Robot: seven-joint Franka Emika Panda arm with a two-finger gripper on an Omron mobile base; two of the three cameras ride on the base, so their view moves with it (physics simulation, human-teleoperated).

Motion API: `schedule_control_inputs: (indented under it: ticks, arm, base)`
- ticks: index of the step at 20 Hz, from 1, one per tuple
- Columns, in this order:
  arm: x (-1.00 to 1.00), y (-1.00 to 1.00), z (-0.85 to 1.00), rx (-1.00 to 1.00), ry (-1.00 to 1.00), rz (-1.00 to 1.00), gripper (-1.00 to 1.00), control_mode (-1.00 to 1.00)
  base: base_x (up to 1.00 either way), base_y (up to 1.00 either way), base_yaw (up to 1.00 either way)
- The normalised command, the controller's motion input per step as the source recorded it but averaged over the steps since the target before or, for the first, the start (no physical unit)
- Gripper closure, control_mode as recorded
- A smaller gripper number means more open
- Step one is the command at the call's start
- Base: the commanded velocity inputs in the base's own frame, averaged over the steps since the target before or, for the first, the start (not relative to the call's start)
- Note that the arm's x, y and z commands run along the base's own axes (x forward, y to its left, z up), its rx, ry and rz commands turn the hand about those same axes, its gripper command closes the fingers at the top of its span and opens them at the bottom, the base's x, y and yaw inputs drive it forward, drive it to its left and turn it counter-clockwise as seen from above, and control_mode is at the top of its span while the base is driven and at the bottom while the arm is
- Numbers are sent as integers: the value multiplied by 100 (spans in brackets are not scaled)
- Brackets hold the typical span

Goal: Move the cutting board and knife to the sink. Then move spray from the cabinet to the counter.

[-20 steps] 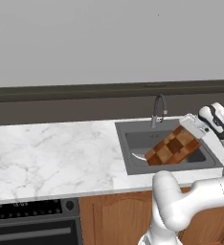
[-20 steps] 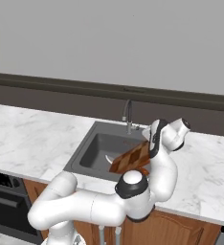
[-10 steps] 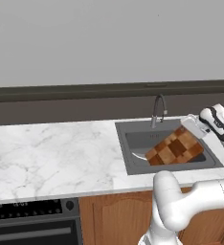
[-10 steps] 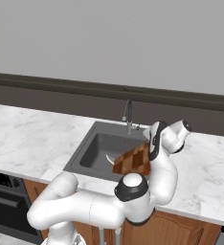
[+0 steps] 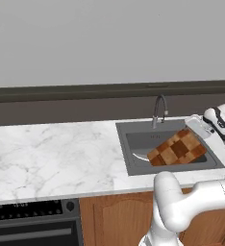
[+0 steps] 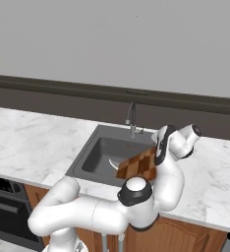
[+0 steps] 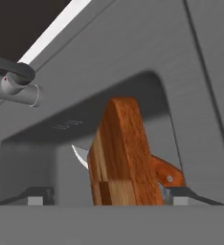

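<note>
The checkered cutting board (image 5: 178,149) leans tilted inside the sink (image 5: 133,140), its upper end toward the right rim. Under its lower left end pokes the silver blade of the knife (image 5: 139,156). In the hand view the board's edge (image 7: 123,158) stands between my fingertips (image 7: 36,196), with the knife's reddish handle (image 7: 164,173) behind it on the right. My gripper (image 5: 197,126) hovers just above the board's upper end, open, with its jaws spread to either side of the board. From the right base view the board (image 6: 136,166) sits below the gripper (image 6: 156,147). The spray is out of view.
A dark curved faucet (image 5: 158,109) stands at the sink's back edge. White marble counter (image 5: 52,158) stretches left of the basin and also lies to its right (image 6: 220,167). A dark oven (image 5: 32,223) sits below the counter at lower left.
The jaws have spread apart and let go of the cutting board. The board has settled slightly lower into the sink. The arm has barely moved.
</note>
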Motion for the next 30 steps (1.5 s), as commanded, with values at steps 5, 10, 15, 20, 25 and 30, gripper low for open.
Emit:
schedule_control_inputs:
  ticks: [5,10,15,20,25,30]
  arm:
    - [-15,-30,21,-2,2,0,-100,-100]
    - [-31,2,62,-25,9,0,-100,-100]
    - [-79,15,54,-36,5,0,-100,-100]
    - [-100,6,14,-24,-23,2,-100,-100]
    - [-100,46,7,-12,-32,0,-100,-100]
    - [-98,90,50,-13,-20,3,-100,-100]
  base:
    - [0,0,0]
    - [0,0,0]
    - [0,0,0]
    - [0,0,0]
    - [0,0,0]
    - [0,0,0]
